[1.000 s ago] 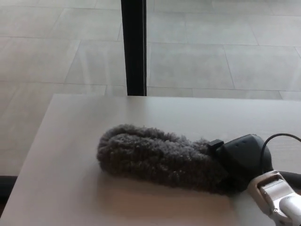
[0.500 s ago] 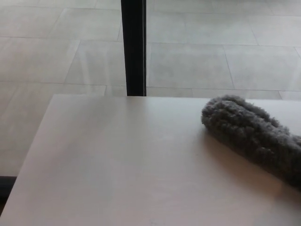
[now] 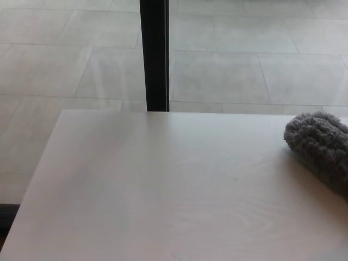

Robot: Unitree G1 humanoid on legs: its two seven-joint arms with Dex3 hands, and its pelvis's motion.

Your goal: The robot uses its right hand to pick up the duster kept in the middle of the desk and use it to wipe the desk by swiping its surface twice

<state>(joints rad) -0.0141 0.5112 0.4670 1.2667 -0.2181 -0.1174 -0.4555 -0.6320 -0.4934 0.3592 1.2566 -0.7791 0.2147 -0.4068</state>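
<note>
While duster (image 3: 321, 144) lies at desk (image 3: 163, 190) right edge, w/ neither hand visible, grip can't be judged.

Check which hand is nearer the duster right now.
Can't settle it from the head view: neither hand shows. The duster sits at the desk's right edge, running out of frame on the robot's right.

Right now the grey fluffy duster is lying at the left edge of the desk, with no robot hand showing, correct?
Not quite. The head view shows the grey fluffy duster at the right edge of the desk, not the left. No robot hand shows.
</note>
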